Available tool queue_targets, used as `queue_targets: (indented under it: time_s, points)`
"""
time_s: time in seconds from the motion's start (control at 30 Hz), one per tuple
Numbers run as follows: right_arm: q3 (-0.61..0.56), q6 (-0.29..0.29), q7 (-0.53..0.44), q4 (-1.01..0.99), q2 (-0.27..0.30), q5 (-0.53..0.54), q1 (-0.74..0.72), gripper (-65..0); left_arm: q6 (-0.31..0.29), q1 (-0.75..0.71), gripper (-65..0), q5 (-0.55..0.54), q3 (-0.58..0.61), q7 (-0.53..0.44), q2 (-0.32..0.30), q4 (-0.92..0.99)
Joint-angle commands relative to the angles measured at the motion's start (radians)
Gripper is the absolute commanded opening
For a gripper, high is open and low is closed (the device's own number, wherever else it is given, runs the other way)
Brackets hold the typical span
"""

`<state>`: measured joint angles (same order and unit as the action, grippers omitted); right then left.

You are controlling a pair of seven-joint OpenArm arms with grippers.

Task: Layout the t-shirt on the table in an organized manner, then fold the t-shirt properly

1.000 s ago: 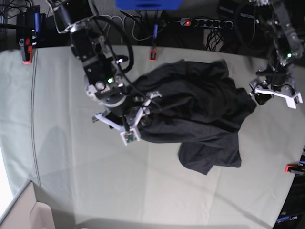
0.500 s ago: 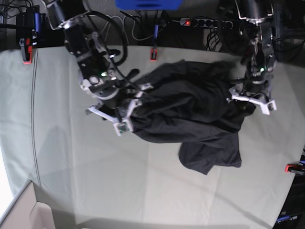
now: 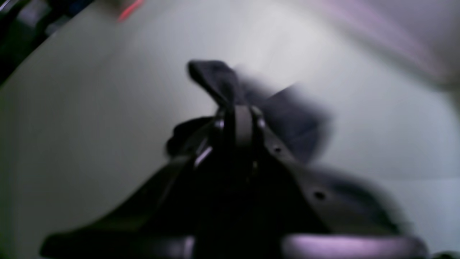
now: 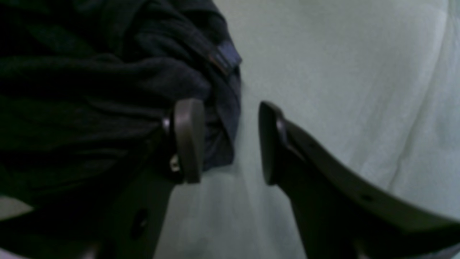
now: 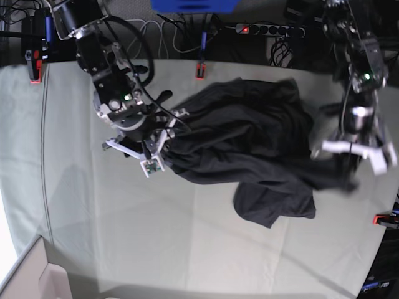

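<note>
On the bench, your t-shirt lies crumpled near the middle, not yet spread. Your left pincer is clenched on a fold of its edge, drawn out toward the bench side. Your right pincer stands released, one finger against the opposite hem. Judged step: laying out. Next, keep the right open, shift the cloth with the left alone, then let go.
</note>
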<state>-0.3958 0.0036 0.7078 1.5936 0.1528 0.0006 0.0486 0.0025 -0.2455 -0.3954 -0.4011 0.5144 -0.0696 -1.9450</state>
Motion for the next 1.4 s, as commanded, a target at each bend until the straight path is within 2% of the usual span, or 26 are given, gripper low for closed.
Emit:
queue_targets:
  time_s: [0.0, 0.07, 0.17, 0.23, 0.37, 0.5, 0.6, 0.67, 0.87, 1.0, 1.1, 1.2, 1.27, 1.37]
  points:
    - [0.002, 0.0, -0.018, 0.023, 0.004, 0.0, -0.013, -39.5, 0.001, 0.048, -64.6, 0.003, 0.018, -0.026, -0.006, -0.055]
    - [0.047, -0.001, -0.021, 0.023, 0.031, 0.0, -0.008, -39.5, 0.003, 0.156, -64.6, 0.008, 0.1, 0.019, 0.0, -0.069]
    - [0.151, -0.001, -0.027, 0.063, 0.038, 0.0, 0.032, -39.5, 0.004, 0.306, -64.6, 0.013, 0.242, 0.054, 0.003, -0.046]
    - [0.214, 0.0, -0.026, 0.103, 0.044, 0.0, 0.061, -39.5, 0.004, 0.374, -64.6, 0.016, 0.305, 0.056, 0.035, -0.035]
    - [0.324, 0.0, -0.026, 0.133, 0.086, 0.0, 0.086, -39.4, 0.004, 0.538, -64.6, 0.074, 0.351, 0.06, 0.121, 0.057]
    - [0.41, 0.002, -0.024, 0.135, 0.109, 0.0, 0.132, -39.4, 0.004, 0.69, -64.6, 0.099, 0.434, 0.051, 0.155, 0.164]
    - [0.453, 0.002, -0.024, 0.133, 0.107, 0.0, 0.147, -39.4, 0.004, 0.834, -64.6, 0.097, 0.482, 0.039, 0.193, 0.353]
    - [0.47, 0.002, -0.02, 0.135, 0.104, 0.0, 0.162, -39.4, 0.004, 0.923, -64.6, 0.097, 0.506, -0.017, 0.227, 0.487]
    - [0.53, 0.002, -0.018, 0.15, 0.072, 0.0, 0.196, -39.5, 0.004, 1.153, -64.6, 0.088, 0.66, -0.248, 0.227, 0.948]
    - [0.532, 0.002, -0.017, 0.15, 0.06, 0.0, 0.199, -39.5, 0.004, 1.264, -64.4, -0.007, 0.781, -0.389, 0.227, 1.263]
    - [0.527, 0.002, -0.017, 0.15, 0.046, 0.0, 0.199, -39.5, 0.004, 1.319, -58.5, -0.142, 0.881, -0.437, 0.227, 1.436]
    - [0.527, 0.002, -0.017, 0.15, 0.021, 0.0, 0.199, -39.5, 0.004, 1.311, -43.7, -0.276, 0.953, -0.42, 0.227, 1.433]
    - [0.525, 0.002, -0.017, 0.15, 0.017, 0.0, 0.199, -39.5, 0.003, 1.287, -36.8, -0.314, 0.976, -0.4, 0.227, 1.424]
    - [0.525, 0.002, -0.017, 0.15, 0.015, 0.0, 0.199, -39.4, 0.001, 1.253, -29.4, -0.317, 0.974, -0.351, 0.227, 1.389]
